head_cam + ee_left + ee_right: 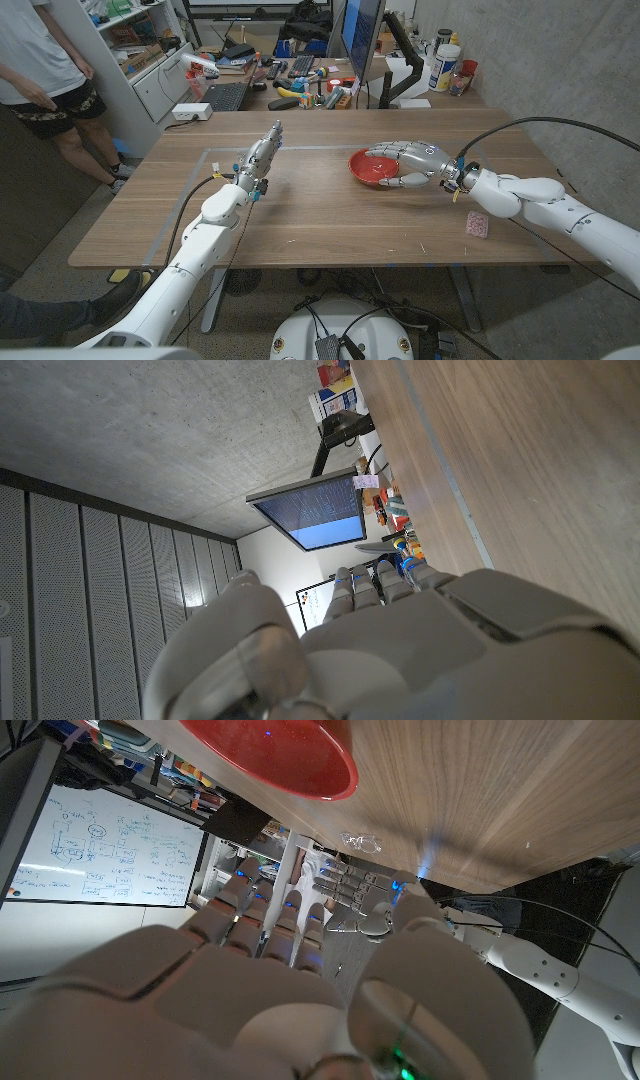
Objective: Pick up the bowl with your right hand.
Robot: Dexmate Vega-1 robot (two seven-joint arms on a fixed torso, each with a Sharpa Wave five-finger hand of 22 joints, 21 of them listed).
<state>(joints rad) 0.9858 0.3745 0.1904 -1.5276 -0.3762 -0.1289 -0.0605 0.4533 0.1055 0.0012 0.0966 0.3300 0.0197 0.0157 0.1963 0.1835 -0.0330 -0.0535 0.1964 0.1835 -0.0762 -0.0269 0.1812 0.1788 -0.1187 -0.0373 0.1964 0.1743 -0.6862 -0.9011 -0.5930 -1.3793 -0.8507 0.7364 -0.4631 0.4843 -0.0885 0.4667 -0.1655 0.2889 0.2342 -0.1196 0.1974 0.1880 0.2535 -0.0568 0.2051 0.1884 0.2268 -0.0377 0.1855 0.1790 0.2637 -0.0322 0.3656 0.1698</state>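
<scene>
Bowl (red, likely light, rigid and slick) sits on the desk right of centre, your right robot hand open at its rim, so pinch that near rim firmly.

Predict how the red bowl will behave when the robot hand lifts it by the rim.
The bowl looks rigid, probably plastic, so it should keep its shape. Its smooth, glossy surface may slip between the right robot hand's fingers. Being shallow and seemingly light, it would likely tilt if held at one edge.
</scene>
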